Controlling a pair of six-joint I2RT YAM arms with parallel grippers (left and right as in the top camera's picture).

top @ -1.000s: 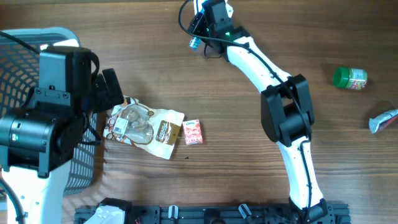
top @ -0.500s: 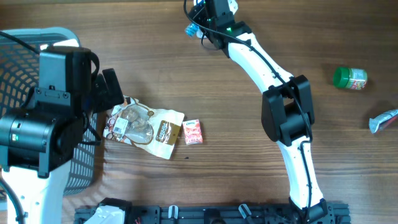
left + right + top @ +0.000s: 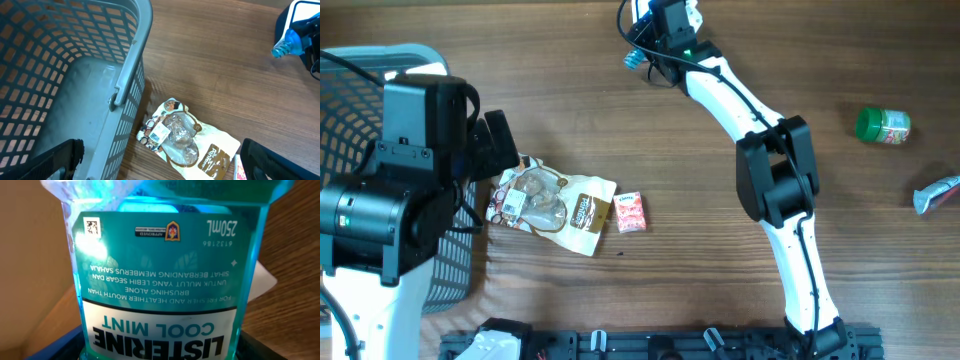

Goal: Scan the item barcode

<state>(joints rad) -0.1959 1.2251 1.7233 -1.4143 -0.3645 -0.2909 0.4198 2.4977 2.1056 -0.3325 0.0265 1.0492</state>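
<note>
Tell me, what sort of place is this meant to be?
Probably a mock shop checkout on a wooden table: a grey shopping basket, a snack pouch and a Listerine mouthwash bottle.

The mouthwash bottle overflows the right wrist frame, both ends cut off; overhead, the basket runs off the left edge, a tube off the right

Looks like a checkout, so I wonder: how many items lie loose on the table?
4: a snack pouch beside the basket, a pink packet just right of it, a green jar at far right, a tube at the right edge. The left arm may hide others.
</note>
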